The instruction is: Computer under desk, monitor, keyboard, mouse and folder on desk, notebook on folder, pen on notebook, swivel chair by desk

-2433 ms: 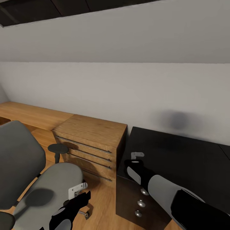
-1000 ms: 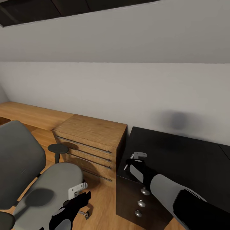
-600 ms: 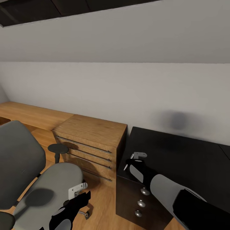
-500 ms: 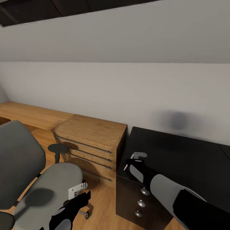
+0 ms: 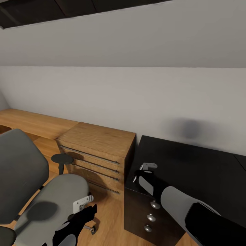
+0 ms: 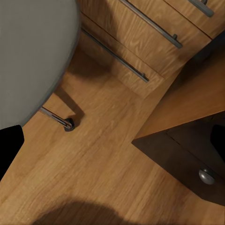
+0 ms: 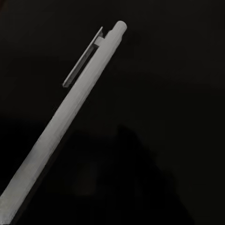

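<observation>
Right gripper [image 5: 147,166]: hanging low over the desk near its left front corner; whether the jaws are spread or pinching cannot be told, as the wrist is hiding most of them in the head view.
Pen [image 7: 65,124]: showing close up in the right wrist view as a pale stick with a clip near one end, running slantwise against black; its lower end is being cut off by the frame, and whether it is lying on the top or being held cannot be told.
Left gripper [image 5: 83,203]: hovering over the front edge of the chair seat; its fingers are too small and foreshortened to tell whether they are apart.
Desk [image 5: 191,171]: its black top is running out of frame at the right; silver knobs [image 5: 155,205] are partly covered by the right forearm.
Swivel chair [image 5: 44,194]: standing left of the desk, its backrest cut off at the left edge.
Oak drawer unit [image 5: 97,150]: standing against the wall between chair and desk.
</observation>
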Tool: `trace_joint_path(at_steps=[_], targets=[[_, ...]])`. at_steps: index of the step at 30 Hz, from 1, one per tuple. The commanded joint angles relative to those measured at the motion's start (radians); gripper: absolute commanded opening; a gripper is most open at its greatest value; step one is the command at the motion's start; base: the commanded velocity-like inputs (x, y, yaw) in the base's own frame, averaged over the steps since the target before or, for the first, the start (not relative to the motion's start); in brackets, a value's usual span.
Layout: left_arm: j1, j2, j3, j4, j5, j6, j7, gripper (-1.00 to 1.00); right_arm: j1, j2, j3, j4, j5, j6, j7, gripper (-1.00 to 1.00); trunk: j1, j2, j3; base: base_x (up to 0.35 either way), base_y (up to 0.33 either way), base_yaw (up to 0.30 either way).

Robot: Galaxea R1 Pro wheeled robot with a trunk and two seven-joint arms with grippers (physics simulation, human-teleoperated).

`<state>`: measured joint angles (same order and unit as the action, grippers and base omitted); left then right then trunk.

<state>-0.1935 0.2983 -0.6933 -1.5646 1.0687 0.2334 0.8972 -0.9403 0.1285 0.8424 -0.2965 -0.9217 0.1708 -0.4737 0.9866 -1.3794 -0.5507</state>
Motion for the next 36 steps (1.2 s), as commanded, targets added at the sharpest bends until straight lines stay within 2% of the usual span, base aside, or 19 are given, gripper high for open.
trace_joint_path(at_steps=[1, 2, 8, 28, 36], targets=[[-0.001, 0.001, -0.002, -0.002, 0.003, 0.004, 0.006, 1.0, 0.0, -0.002, -0.004, -0.006, -0.027, 0.024, -0.001, -1.0, 0.0, -0.001, -0.001, 0.0, 0.0, 0.0], [-0.001, 0.001, -0.002, -0.002, 0.004, 0.004, 0.006, 1.0, 0.0, -0.008, -0.025, -0.011, -0.038, 0.03, 0.011, -1.0, 0.0, -0.001, -0.001, 0.0, 0.0, 0.0], [-0.001, 0.001, -0.002, -0.002, 0.006, 0.004, 0.006, 1.0, 0.0, -0.02, -0.044, -0.016, -0.046, 0.061, 0.042, -1.0, 0.0, -0.001, -0.001, 0.0, 0.0, 0.0], [-0.001, 0.001, -0.003, -0.002, 0.007, 0.004, 0.006, 1.0, 0.0, -0.021, -0.045, -0.016, -0.045, 0.064, 0.044, -1.0, 0.0, -0.001, -0.001, 0.0, 0.0, 0.0], [-0.001, 0.002, -0.021, -0.002, 0.006, 0.003, 0.006, 1.0, 0.0, -0.021, -0.045, -0.016, -0.045, 0.064, 0.044, -1.0, -0.004, 0.006, 0.002, 0.0, 0.0, 0.0]])
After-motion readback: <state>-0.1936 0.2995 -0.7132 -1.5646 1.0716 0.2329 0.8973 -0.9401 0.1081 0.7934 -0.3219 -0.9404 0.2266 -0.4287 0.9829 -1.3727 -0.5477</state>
